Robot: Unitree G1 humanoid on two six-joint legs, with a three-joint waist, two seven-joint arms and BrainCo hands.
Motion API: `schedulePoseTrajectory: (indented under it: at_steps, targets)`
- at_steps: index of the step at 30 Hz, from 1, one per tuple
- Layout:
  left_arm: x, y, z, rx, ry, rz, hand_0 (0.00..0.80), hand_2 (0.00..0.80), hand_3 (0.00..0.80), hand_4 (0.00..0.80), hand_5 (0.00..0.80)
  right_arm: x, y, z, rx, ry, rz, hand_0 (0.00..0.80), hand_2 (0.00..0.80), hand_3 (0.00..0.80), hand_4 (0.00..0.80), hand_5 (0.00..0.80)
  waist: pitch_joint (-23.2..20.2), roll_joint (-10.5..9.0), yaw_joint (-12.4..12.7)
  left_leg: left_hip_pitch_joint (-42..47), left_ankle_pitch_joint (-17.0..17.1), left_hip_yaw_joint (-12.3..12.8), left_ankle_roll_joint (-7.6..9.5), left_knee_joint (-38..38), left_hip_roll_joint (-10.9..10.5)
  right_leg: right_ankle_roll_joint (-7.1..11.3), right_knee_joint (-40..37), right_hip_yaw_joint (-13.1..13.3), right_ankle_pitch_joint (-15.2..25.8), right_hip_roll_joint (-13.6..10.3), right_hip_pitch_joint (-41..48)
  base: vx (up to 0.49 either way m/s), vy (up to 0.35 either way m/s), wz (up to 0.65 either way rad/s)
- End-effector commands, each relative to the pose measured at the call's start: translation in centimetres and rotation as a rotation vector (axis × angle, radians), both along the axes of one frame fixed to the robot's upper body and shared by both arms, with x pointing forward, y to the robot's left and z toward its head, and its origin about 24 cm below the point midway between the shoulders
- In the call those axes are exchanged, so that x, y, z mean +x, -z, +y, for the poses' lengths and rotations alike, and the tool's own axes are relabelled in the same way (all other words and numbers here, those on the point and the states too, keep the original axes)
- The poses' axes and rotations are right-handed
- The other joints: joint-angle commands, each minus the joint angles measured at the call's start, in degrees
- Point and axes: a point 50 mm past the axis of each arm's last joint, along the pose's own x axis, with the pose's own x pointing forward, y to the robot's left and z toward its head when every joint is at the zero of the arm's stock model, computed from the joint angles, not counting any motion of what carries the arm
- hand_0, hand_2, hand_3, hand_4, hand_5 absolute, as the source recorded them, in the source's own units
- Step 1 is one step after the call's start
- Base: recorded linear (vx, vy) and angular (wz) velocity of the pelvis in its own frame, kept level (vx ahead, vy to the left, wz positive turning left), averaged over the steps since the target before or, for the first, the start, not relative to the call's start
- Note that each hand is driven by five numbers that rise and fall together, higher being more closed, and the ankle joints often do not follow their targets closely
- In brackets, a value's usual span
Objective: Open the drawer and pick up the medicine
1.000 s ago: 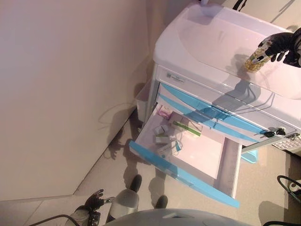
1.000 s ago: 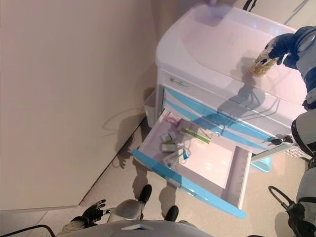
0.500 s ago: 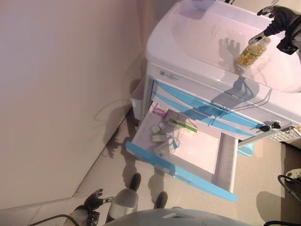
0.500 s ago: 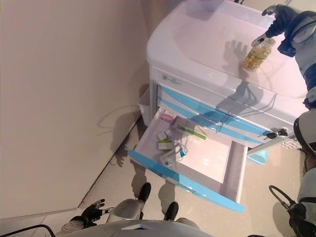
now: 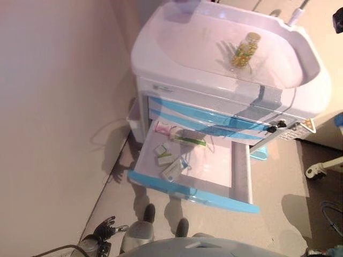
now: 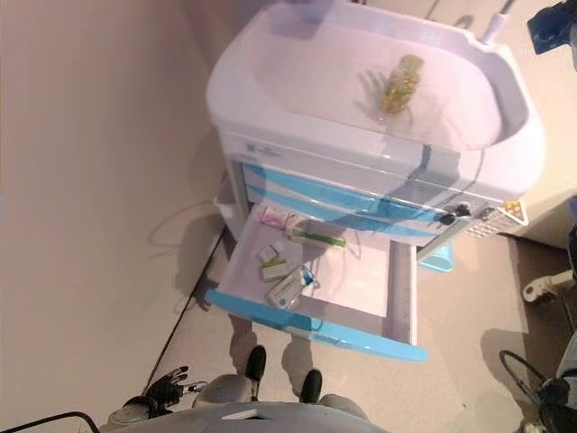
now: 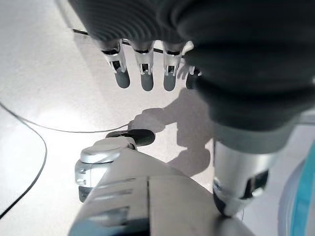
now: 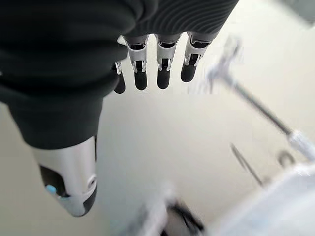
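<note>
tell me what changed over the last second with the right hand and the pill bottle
The right hand let go of the pill bottle, which now stands alone on the cabinet top, and pulled away toward the upper right, fingers straight. The camera also shifted. The drawer stays open with its medicine boxes inside; the left hand stays low and open.

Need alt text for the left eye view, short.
A clear bottle of yellow capsules stands on top of a white cart with blue-fronted drawers. The drawer below is pulled open, with small medicine boxes inside. The left hand hangs open near the floor.
</note>
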Motion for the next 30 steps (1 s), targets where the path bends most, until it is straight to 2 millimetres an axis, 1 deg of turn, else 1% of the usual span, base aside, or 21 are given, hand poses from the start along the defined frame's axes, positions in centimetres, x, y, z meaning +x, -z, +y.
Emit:
schedulePoseTrajectory:
  at_steps: [1, 2, 3, 5, 7, 8, 9, 11, 12, 14, 15, 16, 18, 19, 21, 24, 25, 26, 27, 28, 30]
  targets:
    - [-0.4, 0.5, -0.8, -0.013, 0.104, 0.063, 0.000, 0.000, 0.000, 0.000, 0.000, -2.6, 0.0, -3.2, 0.183, 0.050, -0.183, 0.000, 0.000, 0.000, 0.000, 0.000, -3.59, 0.25, -1.28, 3.14, -9.61, 2.21, -1.41, 1.01, 0.13, 4.57, 3.53, 0.31, 0.33, -3.19, -1.57, -0.013, 0.002, -0.18]
    - [-0.2, 0.6, -1.1, -0.022, 0.105, 0.062, 0.000, 0.000, 0.000, 0.000, 0.000, -2.8, 1.6, -4.1, 0.240, 0.059, -0.197, 0.000, 0.000, 0.000, 0.000, 0.000, -3.50, 0.77, -2.19, 3.23, -9.84, 2.62, -1.30, 1.13, 0.11, 4.64, 3.53, 0.97, 0.42, -3.16, -1.77, -0.026, 0.006, -0.25]
    - [0.1, 0.6, -1.4, -0.033, 0.101, 0.061, 0.000, 0.000, 0.000, 0.000, 0.000, -2.9, 3.9, -4.8, 0.276, 0.065, -0.191, 0.000, 0.000, 0.000, 0.000, 0.000, -3.34, 1.31, -3.33, 3.29, -10.09, 3.21, -1.16, 1.27, 0.14, 4.75, 3.62, 1.71, 0.55, -3.14, -2.14, -0.046, 0.011, -0.27]
    - [0.5, 0.7, -1.7, -0.038, 0.095, 0.059, 0.000, 0.000, 0.000, 0.000, 0.000, -3.4, 8.3, -5.9, 0.337, 0.104, -0.160, 0.000, 0.000, 0.000, 0.000, 0.000, -3.14, 1.51, -4.70, 3.16, -10.50, 4.24, -0.86, 1.67, 0.20, 4.84, 3.81, 3.21, 0.68, -3.06, -2.93, -0.066, 0.018, -0.30]
    - [0.8, 0.7, -1.9, -0.041, 0.104, 0.059, 0.000, 0.000, 0.000, 0.000, 0.000, -3.8, 11.4, -6.9, 0.401, 0.150, -0.113, 0.000, 0.000, 0.000, 0.000, 0.000, -2.87, 1.76, -5.51, 2.83, -10.58, 5.01, -0.76, 1.90, 0.30, 4.80, 4.03, 4.24, 0.84, -2.94, -3.74, -0.078, 0.028, -0.45]
    - [1.1, 0.8, -2.6, -0.048, 0.095, 0.047, 0.000, 0.000, 0.000, 0.000, 0.000, -4.3, 14.7, -7.6, 0.440, 0.195, -0.082, 0.000, 0.000, 0.000, 0.000, 0.000, -2.31, 2.27, -6.67, 2.59, -10.73, 5.47, -0.71, 2.08, 0.34, 4.82, 4.05, 5.19, 1.14, -2.79, -4.41, -0.089, 0.038, -0.56]
    - [1.4, 0.8, -2.9, -0.050, 0.091, 0.042, 0.000, 0.000, 0.000, 0.000, 0.000, -4.6, 17.1, -8.0, 0.501, 0.234, -0.056, 0.000, 0.000, 0.000, 0.000, 0.000, -1.99, 2.45, -7.17, 2.44, -10.77, 5.80, -0.70, 2.08, 0.37, 4.89, 3.90, 5.77, 1.37, -2.74, -4.78, -0.091, 0.039, -0.57]
    - [2.0, 0.8, -3.3, -0.055, 0.095, 0.040, 0.000, 0.000, 0.000, 0.000, 0.000, -4.9, 20.2, -8.0, 0.562, 0.301, -0.011, 0.000, 0.000, 0.000, 0.000, 0.000, -1.50, 2.75, -7.79, 2.28, -10.74, 6.41, -0.81, 1.86, 0.44, 5.00, 3.68, 6.40, 1.68, -2.68, -5.30, -0.080, 0.030, -0.50]
    - [2.7, 0.7, -3.7, -0.060, 0.091, 0.029, 0.000, 0.000, 0.000, 0.000, 0.000, -5.1, 22.7, -7.6, 0.592, 0.326, 0.019, 0.000, 0.000, 0.000, 0.000, 0.000, -0.86, 3.03, -8.38, 1.97, -10.64, 6.86, -0.73, 1.74, 0.53, 5.11, 3.58, 6.85, 2.02, -2.68, -5.92, -0.094, 0.023, -0.45]
    - [3.4, 0.7, -4.2, -0.063, 0.102, 0.020, 0.000, 0.000, 0.000, 0.000, 0.000, -5.5, 26.0, -6.9, 0.614, 0.375, 0.089, 0.000, 0.000, 0.000, 0.000, 0.000, -0.02, 3.25, -8.87, 1.28, -10.60, 7.49, -0.62, 1.86, 0.59, 5.24, 3.68, 7.25, 2.39, -2.77, -6.97, -0.121, 0.024, -0.48]
    - [3.8, 0.6, -4.5, -0.062, 0.108, 0.014, 0.000, 0.000, 0.000, 0.000, 0.000, -5.8, 28.2, -6.3, 0.624, 0.395, 0.149, 0.000, 0.000, 0.000, 0.000, 0.000, 0.74, 3.43, -9.17, 0.65, -10.64, 7.92, -0.44, 2.22, 0.57, 5.29, 3.97, 7.49, 2.56, -2.86, -7.76, -0.133, 0.024, -0.47]
    - [4.2, 0.5, -4.7, -0.062, 0.117, 0.007, 0.000, 0.000, 0.000, 0.000, 0.000, -6.2, 30.1, -5.7, 0.611, 0.416, 0.209, 0.000, 0.000, 0.000, 0.000, 0.000, 1.36, 3.54, -9.41, 0.06, -10.72, 8.36, -0.25, 2.69, 0.56, 5.31, 4.34, 7.68, 2.63, -2.93, -8.45, -0.124, 0.019, -0.37]
    - [4.8, 0.3, -5.1, -0.063, 0.138, -0.004, 0.000, 0.000, 0.000, 0.000, 0.000, -7.3, 33.2, -5.2, 0.550, 0.451, 0.333, 0.000, 0.000, 0.000, 0.000, 0.000, 2.43, 3.68, -9.69, -1.15, -10.98, 8.98, 0.17, 4.01, 0.50, 5.24, 5.43, 7.99, 2.54, -3.05, -9.68, -0.102, 0.009, -0.19]
    - [5.2, 0.2, -5.3, -0.063, 0.156, -0.015, 0.000, 0.000, 0.000, 0.000, 0.000, -8.1, 35.2, -4.8, 0.495, 0.467, 0.420, 0.000, 0.000, 0.000, 0.000, 0.000, 3.33, 3.77, -9.85, -1.99, -11.07, 9.18, 0.45, 5.03, 0.41, 5.19, 6.27, 8.12, 2.51, -3.16, -10.39, -0.102, 0.000, -0.14]
    - [5.8, -0.1, -5.4, -0.058, 0.198, -0.029, 0.000, 0.000, 0.000, 0.000, 0.000, -9.5, 38.1, -4.2, 0.411, 0.480, 0.589, 0.000, 0.000, 0.000, 0.000, 0.000, 4.79, 3.83, -9.91, -3.45, -11.08, 9.28, 0.84, 6.37, 0.33, 5.12, 7.69, 8.08, 2.35, -3.30, -11.51, -0.112, -0.022, -0.11]
    - [6.8, -0.7, -5.3, -0.042, 0.289, -0.048, 0.000, 0.000, 0.000, 0.000, 0.000, -11.6, 42.1, -3.3, 0.324, 0.493, 0.834, 0.000, 0.000, 0.000, 0.000, 0.000, 7.09, 4.08, -9.72, -5.44, -10.89, 8.94, 1.25, 7.87, 0.16, 4.98, 9.79, 7.80, 1.89, -3.45, -13.02, -0.094, -0.037, 0.00]
    - [6.8, -0.8, -5.3, -0.040, 0.303, -0.048, 0.000, 0.000, 0.000, 0.000, 0.000, -11.8, 42.6, -3.2, 0.320, 0.491, 0.867, 0.000, 0.000, 0.000, 0.000, 0.000, 7.33, 4.11, -9.70, -5.66, -10.88, 8.89, 1.30, 8.05, 0.15, 4.94, 10.09, 7.74, 1.81, -3.47, -13.21, -0.068, -0.050, 0.06]
    - [7.3, -1.1, -5.4, -0.027, 0.361, -0.065, 0.000, 0.000, 0.000, 0.000, 0.000, -12.7, 44.4, -2.1, 0.303, 0.458, 0.973, 0.000, 0.000, 0.000, 0.000, 0.000, 8.53, 4.34, -9.49, -6.49, -10.82, 8.59, 1.47, 8.84, 0.14, 4.76, 11.13, 7.53, 1.45, -3.50, -13.83, -0.058, -0.065, 0.06]
    - [7.7, -1.4, -5.4, -0.022, 0.393, -0.078, 0.000, 0.000, 0.000, 0.000, 0.000, -13.2, 45.5, -1.2, 0.267, 0.439, 1.038, 0.000, 0.000, 0.000, 0.000, 0.000, 9.35, 4.45, -9.43, -7.25, -10.87, 8.38, 1.56, 9.63, 0.11, 4.63, 11.94, 7.42, 1.13, -3.49, -14.35, -0.075, -0.083, 0.02]
    - [8.2, -1.7, -5.4, -0.016, 0.416, -0.098, 0.000, 0.000, 0.000, 0.000, 0.000, -13.5, 46.3, -0.2, 0.226, 0.408, 1.072, 0.000, 0.000, 0.000, 0.000, 0.000, 10.13, 4.52, -9.41, -7.94, -10.95, 8.23, 1.69, 10.41, 0.07, 4.47, 12.57, 7.40, 0.93, -3.48, -14.79, -0.074, -0.077, 0.05]
    - [9.7, -2.8, -5.5, -0.006, 0.466, -0.159, 0.000, 0.000, 0.000, 0.000, 0.000, -13.4, 47.0, 1.4, 0.176, 0.344, 1.128, 0.000, 0.000, 0.000, 0.000, 0.000, 12.06, 4.58, -9.54, -10.26, -11.28, 7.87, 1.88, 13.04, 0.07, 3.93, 14.61, 7.48, 0.28, -3.48, -16.55, -0.106, -0.074, 0.06]
